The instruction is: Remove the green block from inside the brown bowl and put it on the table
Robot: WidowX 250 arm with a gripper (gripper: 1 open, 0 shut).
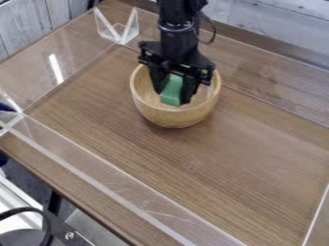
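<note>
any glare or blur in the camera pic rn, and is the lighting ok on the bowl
In the camera view, pale glare streaks along the clear walls at lower left; small, coarse picture, but the claw's dark fingers show apart on either side of the green block; bowl evenly lit, its rim easy to see

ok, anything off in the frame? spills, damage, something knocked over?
Nothing stands out: brown bowl sits upright, no spill or damage visible, and the gripper holds the green block inside it.
</note>
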